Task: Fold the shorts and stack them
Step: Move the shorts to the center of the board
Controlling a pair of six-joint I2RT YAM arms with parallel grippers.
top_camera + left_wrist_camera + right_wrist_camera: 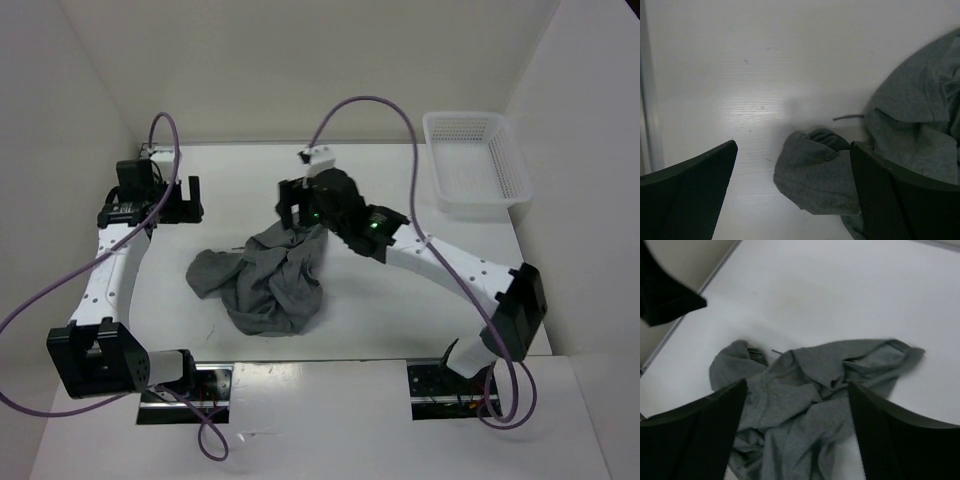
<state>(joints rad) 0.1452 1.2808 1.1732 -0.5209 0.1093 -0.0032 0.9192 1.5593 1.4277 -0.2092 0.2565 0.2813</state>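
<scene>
A: Grey soft cloth in a crumpled heap. The shorts lie in the middle of the table, between the two arms and nowhere near flat.

B: And neither gripper has them. The right gripper hangs over the far edge of the heap, fingers spread wide with nothing between them. The cloth lies below.

A: The left gripper?

B: Spread just as wide, high over the table to the left of the heap. In its wrist view a bunched lobe of cloth sits just ahead of the fingers, not pinched.

A: So I'd judge the folding isn't begun. The shorts have to be laid flat first. What worries you?

B: The layers. Legs and waist are twisted over each other, and I can't tell which is which. A pinch into the heap could take two layers at once, and then a pull would drag the whole bundle instead of opening it.

A: The drawstring pokes out onto the table beside that lobe.

B: It's a thin cord. If a finger closes on that alone, the waist could cinch tighter, or the cord could slide through and the cloth wouldn't follow.

A: And the table's edge?

B: The heap sits near the near edge. A sweep toward the arm bases could push part of it over, and the hanging weight would pull the rest askew.

A: The white mesh basket?

B: It's well apart, in the far right corner. I see no trouble there.
</scene>
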